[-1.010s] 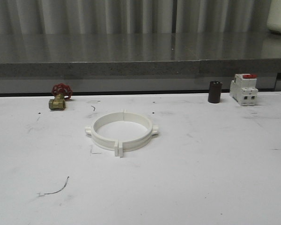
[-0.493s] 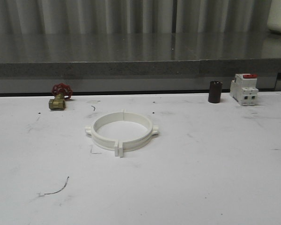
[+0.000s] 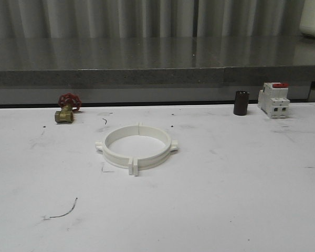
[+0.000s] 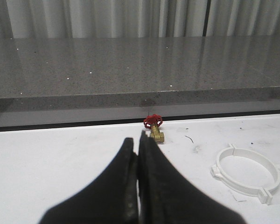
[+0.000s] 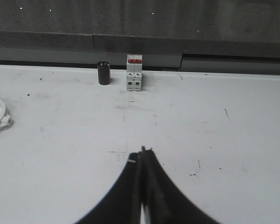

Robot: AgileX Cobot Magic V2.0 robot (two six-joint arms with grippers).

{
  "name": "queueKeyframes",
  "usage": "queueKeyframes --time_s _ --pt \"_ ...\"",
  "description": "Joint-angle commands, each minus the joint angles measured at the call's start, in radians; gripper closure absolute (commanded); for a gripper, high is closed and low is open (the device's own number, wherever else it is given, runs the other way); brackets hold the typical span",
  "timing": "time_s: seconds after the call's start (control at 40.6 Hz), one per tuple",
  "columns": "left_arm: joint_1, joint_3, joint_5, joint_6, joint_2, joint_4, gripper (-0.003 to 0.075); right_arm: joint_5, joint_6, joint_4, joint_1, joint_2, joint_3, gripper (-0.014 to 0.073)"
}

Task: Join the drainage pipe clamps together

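The two drainage pipe clamps (image 3: 137, 146) are seen joined as one ring on the table (image 3: 241, 184). The left gripper (image 4: 136, 140) and the right gripper (image 5: 141, 151) are pressed together — nothing is held.

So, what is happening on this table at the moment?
Nothing is being handled right now. The two white pipe clamps lie on the white table already joined into one ring, with seams at the near and far sides. The left gripper and the right gripper are both shut and hold nothing, away from the ring. A brass valve with a red handle, a dark cylinder and a circuit breaker stand along the far edge, untouched.
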Motion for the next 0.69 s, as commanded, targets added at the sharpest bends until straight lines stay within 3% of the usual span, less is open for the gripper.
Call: queueKeyframes --time_s 0.0,0.468,0.665 --pt "0.001 -0.023 -0.078 0.001 0.010 0.009 0.0741 -0.086 -0.011 -0.019 -0.007 0.013 -0.022 0.0707" --pt "0.002 0.008 -0.099 0.008 0.009 -0.009 0.0741 -0.086 -0.011 -0.019 -0.007 0.013 -0.022 0.0707" --pt "0.053 0.121 -0.201 0.291 -0.062 -0.244 0.0741 -0.086 -0.011 -0.019 -0.007 0.013 -0.022 0.0707"
